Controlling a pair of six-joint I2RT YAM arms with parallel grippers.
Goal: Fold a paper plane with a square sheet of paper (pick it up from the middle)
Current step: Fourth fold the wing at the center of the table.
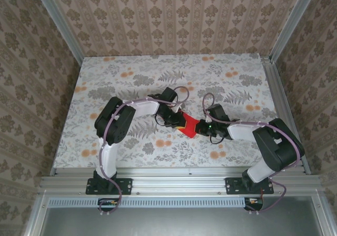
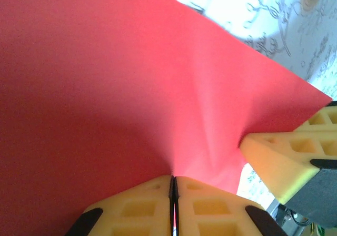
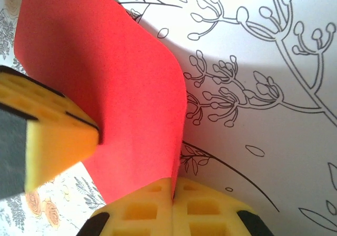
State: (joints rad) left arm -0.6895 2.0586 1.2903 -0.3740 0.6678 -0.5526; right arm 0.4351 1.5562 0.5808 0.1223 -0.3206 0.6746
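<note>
As left pincer (image 2: 174, 182) and right pincer (image 3: 172, 187) each pinch an edge of the red paper (image 1: 189, 125), open table (image 1: 131, 72) surrounds them.

Overhead view: bright, even light from above; the desk (image 1: 131, 72) and its floral print are sharp from edge to edge.
Shadows overhead: short and soft, lying on the desk right beneath the arms (image 1: 113, 123).
Left wrist view: the sheet of paper (image 2: 105, 88) sits very close and slightly soft; its red fades from bright near the upper edge to dim at lower left.
Glare: the desk beyond the sheet's upper edge is washed out and blurred.
Right wrist view: the desk print is crisp; a grey shadow hugs the sheet's curled edge.
</note>
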